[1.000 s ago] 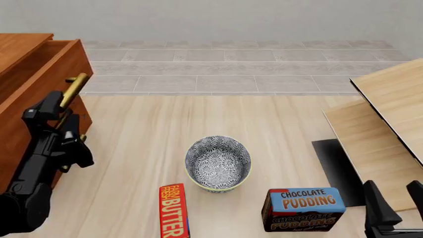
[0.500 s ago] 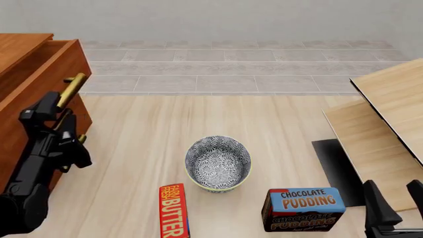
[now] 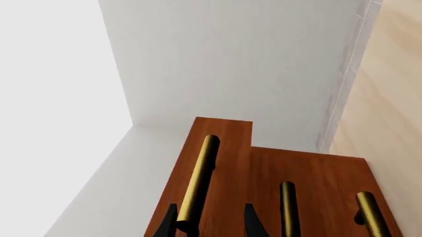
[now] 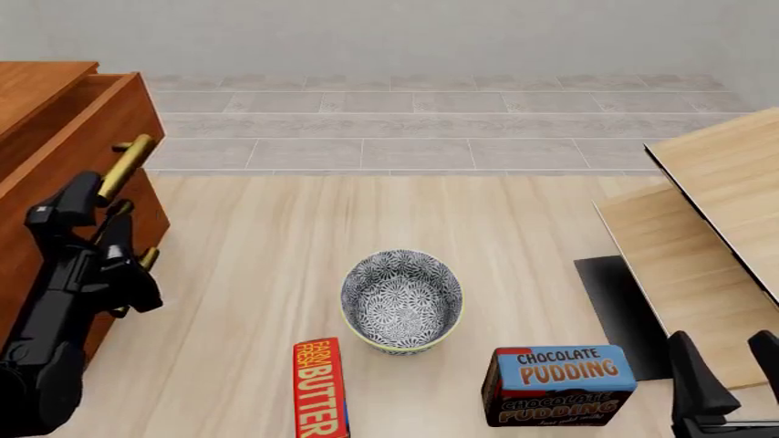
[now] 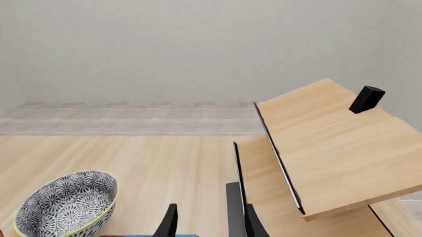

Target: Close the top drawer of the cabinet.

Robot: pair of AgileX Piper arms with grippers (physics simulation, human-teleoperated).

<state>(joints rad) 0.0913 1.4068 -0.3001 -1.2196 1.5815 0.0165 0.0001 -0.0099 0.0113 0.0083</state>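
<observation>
Up at the cabinet, the top drawer juts out beyond the lower fronts, its long brass handle running along the drawer face. Spread apart, the left gripper straddles that handle's near end. Right of the bowl, the right gripper hangs parted and empty.

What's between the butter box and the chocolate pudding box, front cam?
Only bare tabletop lies directly between the butter box and the chocolate pudding box in the front view. The patterned bowl sits just behind that gap, not in it.
</observation>
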